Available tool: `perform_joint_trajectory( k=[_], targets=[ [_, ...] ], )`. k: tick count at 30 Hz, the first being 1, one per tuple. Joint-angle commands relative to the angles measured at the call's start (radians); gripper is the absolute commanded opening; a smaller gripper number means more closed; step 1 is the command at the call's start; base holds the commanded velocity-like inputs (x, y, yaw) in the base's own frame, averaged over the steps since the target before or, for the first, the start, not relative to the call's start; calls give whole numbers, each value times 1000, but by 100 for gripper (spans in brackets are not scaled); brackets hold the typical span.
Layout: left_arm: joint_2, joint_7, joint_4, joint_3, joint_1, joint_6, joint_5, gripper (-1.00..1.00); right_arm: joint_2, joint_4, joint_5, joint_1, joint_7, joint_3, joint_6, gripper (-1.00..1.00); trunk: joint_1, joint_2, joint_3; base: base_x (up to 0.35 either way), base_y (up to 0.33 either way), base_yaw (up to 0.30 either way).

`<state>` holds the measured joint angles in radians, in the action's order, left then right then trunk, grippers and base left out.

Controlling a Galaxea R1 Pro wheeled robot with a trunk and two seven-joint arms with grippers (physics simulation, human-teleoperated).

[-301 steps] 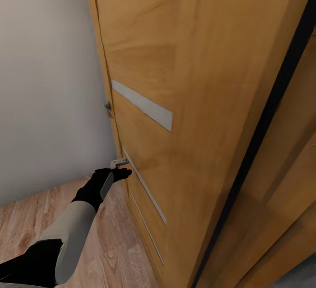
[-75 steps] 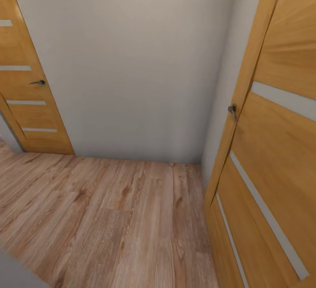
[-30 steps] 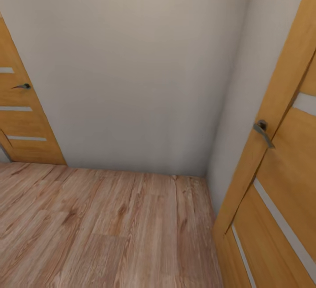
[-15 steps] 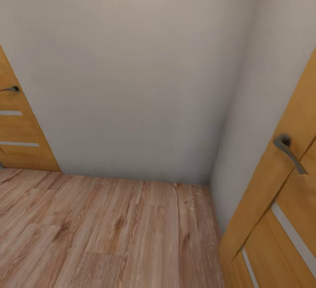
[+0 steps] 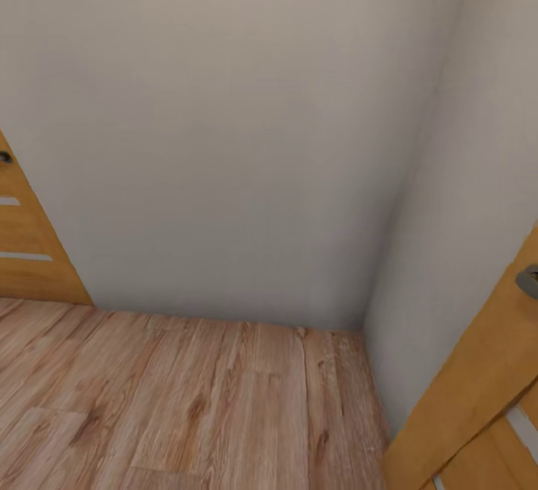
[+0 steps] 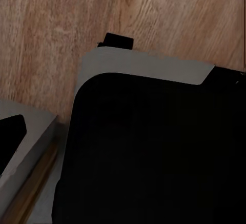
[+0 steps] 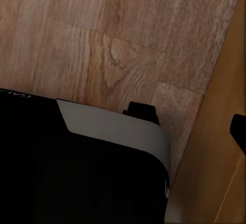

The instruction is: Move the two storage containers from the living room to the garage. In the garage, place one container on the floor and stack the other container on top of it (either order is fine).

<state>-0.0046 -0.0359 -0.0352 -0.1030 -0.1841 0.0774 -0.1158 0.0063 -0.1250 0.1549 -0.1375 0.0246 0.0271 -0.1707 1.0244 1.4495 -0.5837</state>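
Two wood-panelled doors are seen in the head view: one [image 5: 26, 258] at the left edge, with pale horizontal strips, and another [image 5: 486, 400] at the lower right, carrying a grey lever handle [image 5: 529, 281]. Between them, a plain pale wall [image 5: 224, 139] meets a second wall [image 5: 478, 199] at a corner, above pale wood-plank flooring [image 5: 187, 408]. In the left wrist view, the robot's black and grey body [image 6: 148, 152] is shown over the planks, and in the right wrist view the same dark body [image 7: 77, 167] is shown beside a door's edge [image 7: 225, 147]. How far either hand is spread, or whether anything is held, cannot be told. Where the storage containers lie cannot be told either.
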Motion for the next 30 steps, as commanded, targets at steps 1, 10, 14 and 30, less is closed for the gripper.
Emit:
perform_joint_trajectory(
  k=[1, 10, 14, 30],
  targets=[
    [0, -1, -4, -7, -1, 7, -4, 100, 1, 1, 5, -1, 0, 2, -3, 100, 1, 0, -2, 340, 0, 116],
    [0, -1, -3, -7, -1, 7, -4, 100, 1, 1, 5, -1, 0, 2, -3, 100, 1, 0, -11, 340, 52, 182],
    [0, -1, -4, -7, -1, 7, -4, 100, 1, 1, 5, -1, 0, 2, -3, 100, 1, 0, -16, 340, 87, 193],
    [0, -1, -3, -21, -1, 7, -4, 100, 1, 1, 5, -1, 0, 2, -3, 100, 1, 0, -34, 322, 141, 194]
  ],
)
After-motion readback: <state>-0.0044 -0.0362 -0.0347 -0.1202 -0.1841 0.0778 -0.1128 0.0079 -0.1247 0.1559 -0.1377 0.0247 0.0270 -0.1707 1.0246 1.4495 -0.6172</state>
